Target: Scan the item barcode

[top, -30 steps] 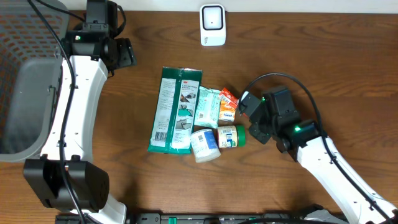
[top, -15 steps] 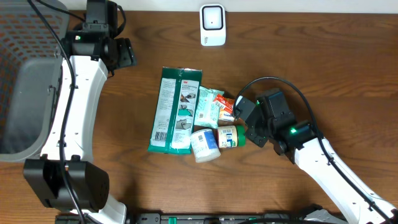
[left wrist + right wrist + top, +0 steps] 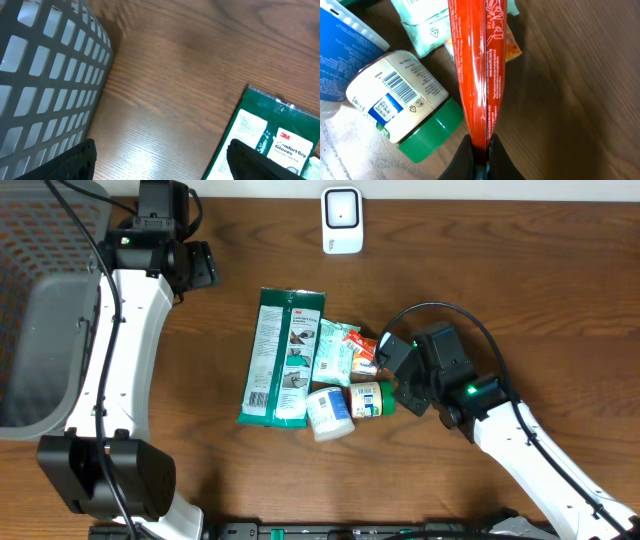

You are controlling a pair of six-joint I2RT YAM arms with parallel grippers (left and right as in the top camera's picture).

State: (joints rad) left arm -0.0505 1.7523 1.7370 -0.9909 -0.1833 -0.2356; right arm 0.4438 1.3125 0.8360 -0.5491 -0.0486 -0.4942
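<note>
Right gripper clamps glossy red foil packet by its edge, at right of heap on wood-grain table. Just beside packet: round jar, ribbed green lid, barcode facing up; crinkled pale pack. Left gripper gapes over bare table beside green pouch reading "3M Comfort Grip Gloves", near grey lattice basket. White scanner sits at far edge.

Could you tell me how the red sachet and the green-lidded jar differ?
The red sachet is flat, pinched in the right end effector; the green-lidded jar is round, lying ungripped on its side. The jar shows a barcode; the sachet shows none.
</note>
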